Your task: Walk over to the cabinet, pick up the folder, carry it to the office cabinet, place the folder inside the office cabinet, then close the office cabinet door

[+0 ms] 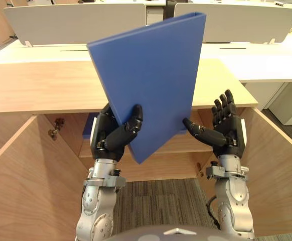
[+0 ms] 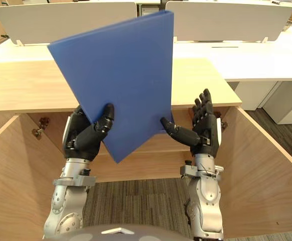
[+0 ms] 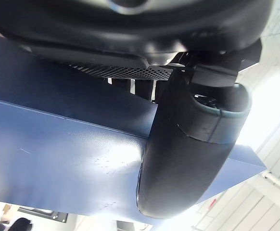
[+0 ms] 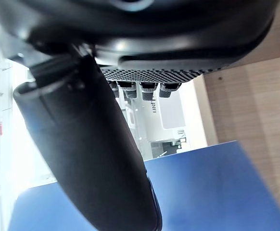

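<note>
Behind the raised blue folder (image 1: 151, 75), hidden: the left hand's (image 1: 117, 135) fingers and much of the cabinet (image 1: 166, 168) interior. Thumb of that hand pressed onto the near face above the lowest corner. In the left wrist view, folder pinched between thumb and fingers, so gripped. Small blue patch inside the cabinet beside that hand, too covered to identify. Folder held up on a tilt, one corner pointing down, upper edge reaching past the cabinet's worktop (image 1: 35, 85) and across the white desks (image 1: 266, 60) beyond. Right hand (image 1: 225, 130) spread, fingers straight up, holding nothing, thumb stretched toward the folder's lower right edge; cannot tell whether touching or just short of it. Both doors standing wide, left door (image 1: 20, 186) and right door (image 1: 279, 170) flanking the arms, carpet (image 1: 156, 201) between them. Free room between the doors, below the worktop edge and above the shelf (image 1: 181, 145). Hinge (image 1: 55, 128) projecting from the left inner wall.
</note>
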### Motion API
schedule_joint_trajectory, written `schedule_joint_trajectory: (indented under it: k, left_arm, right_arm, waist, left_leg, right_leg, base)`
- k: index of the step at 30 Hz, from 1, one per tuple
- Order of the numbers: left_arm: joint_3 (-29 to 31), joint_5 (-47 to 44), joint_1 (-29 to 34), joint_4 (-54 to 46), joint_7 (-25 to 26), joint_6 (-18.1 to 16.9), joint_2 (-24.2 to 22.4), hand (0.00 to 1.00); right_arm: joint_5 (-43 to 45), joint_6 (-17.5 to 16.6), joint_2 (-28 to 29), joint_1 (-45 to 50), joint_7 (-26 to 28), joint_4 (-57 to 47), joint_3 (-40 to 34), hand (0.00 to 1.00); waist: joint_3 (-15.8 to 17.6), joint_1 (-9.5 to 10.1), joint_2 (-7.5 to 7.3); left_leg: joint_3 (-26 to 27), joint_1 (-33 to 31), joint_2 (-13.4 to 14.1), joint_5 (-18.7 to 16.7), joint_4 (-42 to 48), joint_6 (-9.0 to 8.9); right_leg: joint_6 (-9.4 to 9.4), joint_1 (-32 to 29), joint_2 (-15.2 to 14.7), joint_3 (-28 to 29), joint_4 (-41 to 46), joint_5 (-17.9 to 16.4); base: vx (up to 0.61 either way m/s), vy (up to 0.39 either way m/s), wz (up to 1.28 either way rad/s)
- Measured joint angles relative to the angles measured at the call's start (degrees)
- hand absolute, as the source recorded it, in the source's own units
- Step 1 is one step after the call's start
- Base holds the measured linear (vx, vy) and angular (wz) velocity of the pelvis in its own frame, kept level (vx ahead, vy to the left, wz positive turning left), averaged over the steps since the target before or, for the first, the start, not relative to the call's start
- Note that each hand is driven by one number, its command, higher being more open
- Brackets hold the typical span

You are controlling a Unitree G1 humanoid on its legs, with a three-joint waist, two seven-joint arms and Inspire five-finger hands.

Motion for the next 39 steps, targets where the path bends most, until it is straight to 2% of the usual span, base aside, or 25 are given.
schedule_joint_trajectory:
  k: [6,8,15,24,25,28,34,39]
  left_arm:
    - [0.1,-1.0,-0.1,0.8,-3.5,0.5,0.6,0.00]
    - [0.1,-2.2,-0.2,0.8,-5.5,0.5,2.1,0.00]
    - [1.8,-5.3,-2.4,2.9,-7.8,0.6,4.4,0.00]
    - [2.3,-8.6,-8.2,4.0,-9.8,0.6,6.9,0.00]
    - [2.3,-8.7,-8.7,4.2,-9.9,0.6,6.9,0.00]
    - [2.3,-9.0,-10.3,5.7,-10.5,0.6,7.1,0.00]
    - [2.8,-10.0,-11.7,7.2,-10.5,0.6,9.2,0.00]
    - [3.0,-11.1,-12.5,9.4,-10.5,0.6,9.2,0.00]
  right_arm:
    - [0.0,-0.9,-4.6,-5.8,2.1,-0.7,0.2,1.00]
    - [0.0,-0.9,-6.3,-7.2,3.5,-0.7,0.2,1.00]
    - [0.4,-1.0,-11.4,-10.2,6.4,1.7,0.0,1.00]
    - [12.2,-0.5,-14.4,-14.1,12.1,11.1,0.3,1.00]
    - [13.8,-0.4,-15.0,-14.7,13.2,12.0,0.4,0.00]
    - [17.7,0.3,-17.0,-16.6,15.7,14.9,1.5,0.00]
    - [18.3,0.9,-21.8,-17.7,20.4,18.4,2.1,0.00]
    - [19.0,1.3,-22.4,-18.9,20.6,19.6,2.1,0.00]
  waist:
    - [0.1,0.09,0.12]
    - [0.1,0.19,0.17]
    - [0.2,0.26,0.24]
    - [0.3,0.36,0.37]
    - [0.3,0.40,0.37]
    - [0.3,0.44,0.36]
    - [0.3,0.62,0.35]
    - [0.3,0.65,0.29]
  left_leg:
    - [0.0,0.0,0.0,0.0,0.0,0.04]
    - [0.0,-0.1,0.0,-0.1,0.1,0.08]
    - [0.0,-0.1,0.0,-0.1,0.2,0.13]
    - [0.0,-0.4,0.0,-0.1,0.2,0.15]
    - [-0.1,-0.4,0.0,-0.1,0.2,0.15]
    - [-0.1,-0.4,0.0,-0.1,0.3,0.20]
    - [-0.1,-1.4,0.0,-0.1,0.5,0.23]
    - [-0.1,-1.4,0.0,-0.1,0.5,0.24]
  right_leg:
    - [0.01,0.0,0.0,0.1,0.0,0.0]
    - [0.02,0.0,0.0,0.1,0.0,0.0]
    - [0.04,0.0,0.0,0.1,0.0,0.0]
    - [0.04,-0.1,0.0,0.0,0.0,0.0]
    - [0.05,-0.1,0.0,0.0,0.0,0.0]
    - [0.06,-0.1,0.0,0.0,0.0,0.1]
    - [0.10,-0.9,0.0,0.0,0.3,0.1]
    - [0.09,-1.0,0.0,0.1,0.3,0.1]
  base:
    - [0.00,0.000,0.00]
    - [0.00,0.000,0.00]
    - [0.00,0.000,0.00]
    - [0.00,0.000,0.00]
    - [0.00,0.000,0.00]
    - [0.00,0.000,0.00]
    - [0.00,0.000,0.00]
    - [0.00,0.000,0.00]
